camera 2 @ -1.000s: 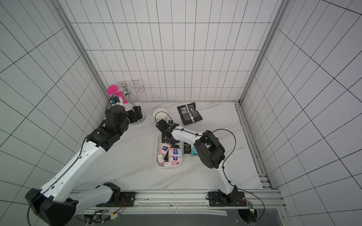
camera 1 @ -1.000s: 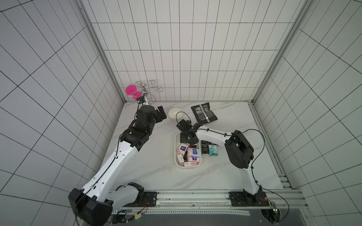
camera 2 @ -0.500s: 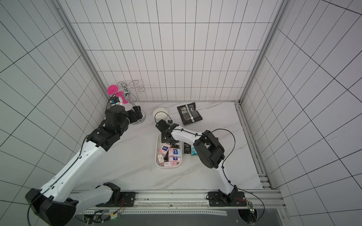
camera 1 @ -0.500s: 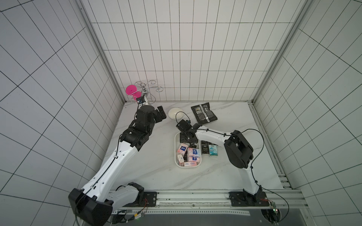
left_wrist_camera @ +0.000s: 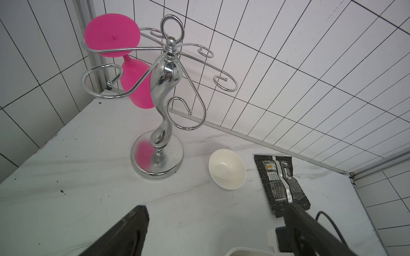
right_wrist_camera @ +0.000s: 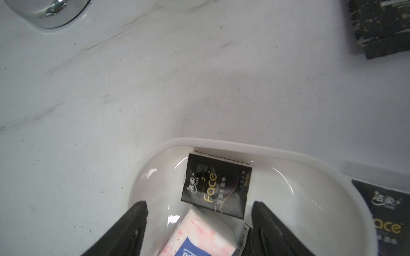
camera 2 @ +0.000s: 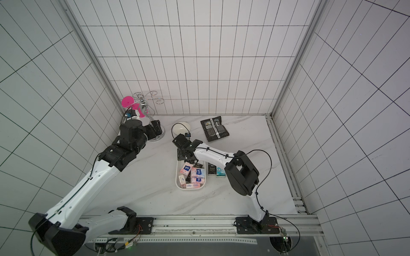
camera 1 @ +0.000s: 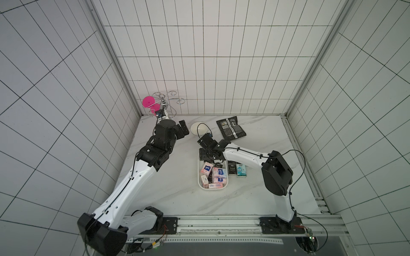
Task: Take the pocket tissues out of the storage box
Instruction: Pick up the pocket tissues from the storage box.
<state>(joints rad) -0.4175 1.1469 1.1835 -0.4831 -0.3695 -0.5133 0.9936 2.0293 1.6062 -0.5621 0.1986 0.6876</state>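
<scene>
The storage box (camera 1: 200, 177) is a shallow white tray mid-table in both top views, rim (camera 2: 177, 175). Several pocket tissues lie in it: pink-white packets (camera 1: 218, 175) and black ones. In the right wrist view a black "Face" packet (right_wrist_camera: 216, 188) lies at the box's far end (right_wrist_camera: 221, 144), partly on a pink-white packet (right_wrist_camera: 199, 237). My right gripper (right_wrist_camera: 199, 204) hangs open just above them, touching neither. A black packet (camera 1: 232, 169) and a teal one (camera 1: 241, 171) lie on the table right of the box. My left gripper (left_wrist_camera: 216, 221) is open and empty, apart from the box.
A chrome glass rack (left_wrist_camera: 164, 88) holding a pink glass (left_wrist_camera: 113, 35) stands in the back left corner, close to my left gripper (camera 1: 183, 130). A small white bowl (camera 1: 199, 129) and a flat black foil pouch (camera 1: 231, 128) lie behind the box.
The right gripper's jaws have spread a little wider over the far end of the box. The left arm has not moved.
</scene>
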